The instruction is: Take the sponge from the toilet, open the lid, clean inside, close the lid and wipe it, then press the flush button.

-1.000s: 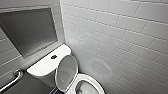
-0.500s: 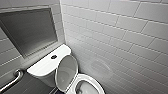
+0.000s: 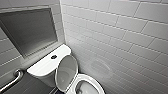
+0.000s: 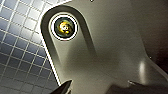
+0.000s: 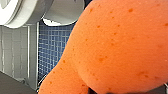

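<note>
Nothing has shifted in the last second: the lid of the toilet stands open, our right gripper pinches the sponge above the floor, the left gripper's state we cannot tell, so we judge the inside-cleaning step is in hand.

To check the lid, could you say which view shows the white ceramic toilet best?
Head view: white ceramic toilet with tank, bowl, raised oval lid. Right wrist view catches its curved white edge behind the orange sponge; left wrist, square tiles.
</note>
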Controlling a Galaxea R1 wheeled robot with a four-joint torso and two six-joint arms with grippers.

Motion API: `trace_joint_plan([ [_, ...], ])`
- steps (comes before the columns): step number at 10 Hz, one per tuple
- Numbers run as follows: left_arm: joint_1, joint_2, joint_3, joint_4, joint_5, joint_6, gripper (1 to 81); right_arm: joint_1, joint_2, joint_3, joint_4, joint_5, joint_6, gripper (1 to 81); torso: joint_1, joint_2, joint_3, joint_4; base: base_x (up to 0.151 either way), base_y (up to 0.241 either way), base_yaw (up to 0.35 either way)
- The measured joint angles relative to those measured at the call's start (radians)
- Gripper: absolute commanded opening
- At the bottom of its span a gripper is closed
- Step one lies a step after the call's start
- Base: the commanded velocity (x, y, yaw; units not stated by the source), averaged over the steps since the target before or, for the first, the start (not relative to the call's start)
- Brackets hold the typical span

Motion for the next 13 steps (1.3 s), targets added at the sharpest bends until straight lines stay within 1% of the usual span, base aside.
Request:
trace_joint_plan([
  [1,0.002,0.000,0.000,-0.158,0.029,0.192,81.1,0.000,0.000,0.000,0.000,-0.001,0.000,1.0,0.000,0.000,0.000,0.000,0.000,0.000,0.000],
  [2,0.001,-0.001,0.009,-0.327,0.053,0.402,81.1,0.000,0.001,-0.001,0.000,-0.003,0.000,1.0,0.000,0.000,0.000,0.000,0.000,0.000,0.000],
  [4,0.001,-0.001,0.058,-0.703,0.074,0.809,81.1,-0.005,0.018,-0.018,0.000,-0.010,0.000,1.0,0.000,0.000,0.000,0.000,0.000,0.000,0.000],
  [5,0.001,-0.001,0.090,-0.877,0.075,0.971,81.1,-0.009,0.028,-0.029,0.000,-0.012,0.000,1.0,0.000,0.000,0.000,0.000,0.000,0.000,0.000],
  [6,-0.001,-0.004,0.140,-0.999,0.071,1.082,81.1,-0.014,0.036,-0.054,0.000,-0.014,0.000,1.0,0.000,0.000,0.000,0.000,0.000,0.000,0.000],
  [7,-0.006,-0.010,0.209,-1.075,0.067,1.150,81.1,-0.020,0.044,-0.097,0.000,-0.014,0.000,1.0,0.000,0.000,0.000,0.000,0.000,0.000,0.000],
  [8,-0.016,-0.030,0.292,-1.123,0.073,1.179,81.1,-0.027,0.054,-0.155,0.000,-0.016,0.000,1.0,0.000,0.000,0.000,0.000,0.000,0.000,0.000],
  [11,-0.044,-0.139,0.527,-1.214,0.108,1.238,81.1,-0.053,0.116,-0.303,-0.003,-0.019,0.001,1.0,0.000,0.000,0.000,0.000,0.000,0.000,0.000],
  [13,-0.051,-0.195,0.621,-1.255,0.125,1.257,81.1,-0.063,0.142,-0.320,-0.010,-0.019,0.008,1.0,0.000,-0.001,0.000,0.000,0.000,0.000,0.000],
])
